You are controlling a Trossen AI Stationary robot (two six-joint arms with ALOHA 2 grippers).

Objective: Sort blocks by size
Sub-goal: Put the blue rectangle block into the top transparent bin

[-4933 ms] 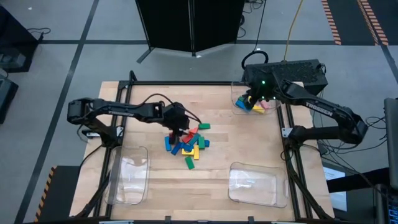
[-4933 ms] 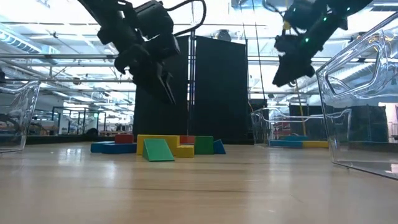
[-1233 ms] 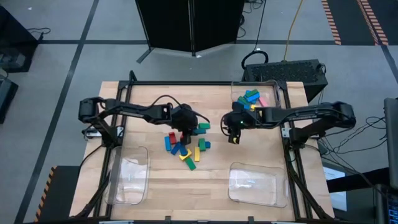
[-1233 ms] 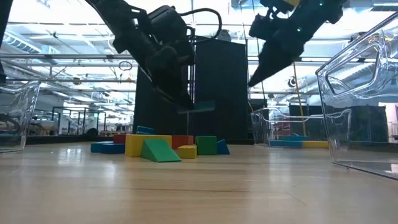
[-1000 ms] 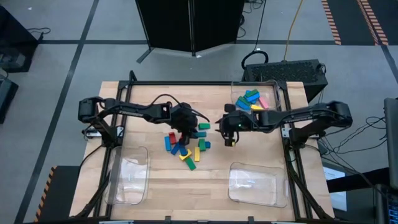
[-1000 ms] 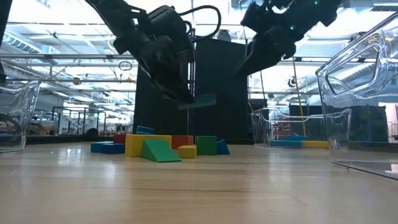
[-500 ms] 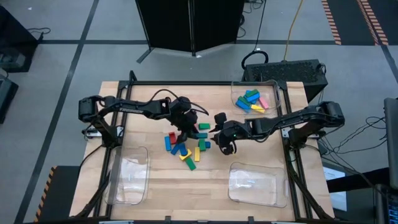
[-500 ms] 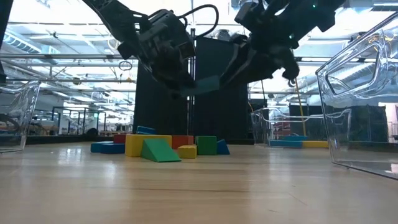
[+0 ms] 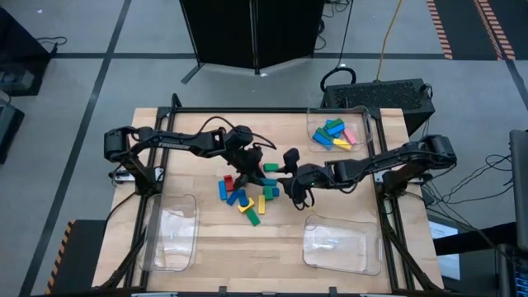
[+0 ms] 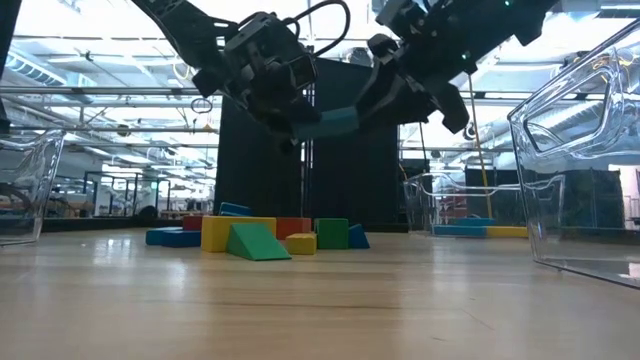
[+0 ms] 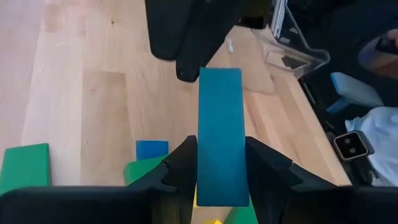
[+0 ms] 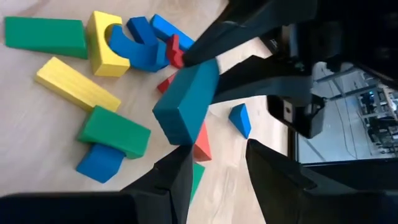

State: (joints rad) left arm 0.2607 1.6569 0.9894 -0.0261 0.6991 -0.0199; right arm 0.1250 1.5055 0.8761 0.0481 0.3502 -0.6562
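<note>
A long teal block (image 11: 219, 112) hangs in the air over the loose pile of blocks (image 9: 246, 196) in the middle of the table, with my left gripper (image 9: 247, 173) shut on it. My right gripper (image 9: 285, 180) comes from the table's right side. It is open, and its fingers (image 12: 180, 171) stand just at the block's free end (image 12: 177, 124). In the low view the block (image 10: 328, 124) bridges the space between the two grippers, well above the wood. My left gripper pinches the teal block's two long sides (image 11: 202, 163) between its two fingers, near one end. The block sticks out forward along the fingers, slanting toward the table's right, lifted clear of the pile. My right gripper is at the free end; whether it touches, I cannot tell.
A clear tray (image 9: 337, 132) at the back right holds several blocks. Two clear trays without blocks stand near the front edge, one at the left (image 9: 172, 235) and one at the right (image 9: 337, 245). Green, yellow, blue and red blocks (image 12: 93, 81) lie scattered under the grippers.
My right gripper has gone toward the table's left, sunk a little and rolled, coming up to the teal block's free end. My left gripper has turned at the wrist, so the block has risen a little and swung toward the right gripper.
</note>
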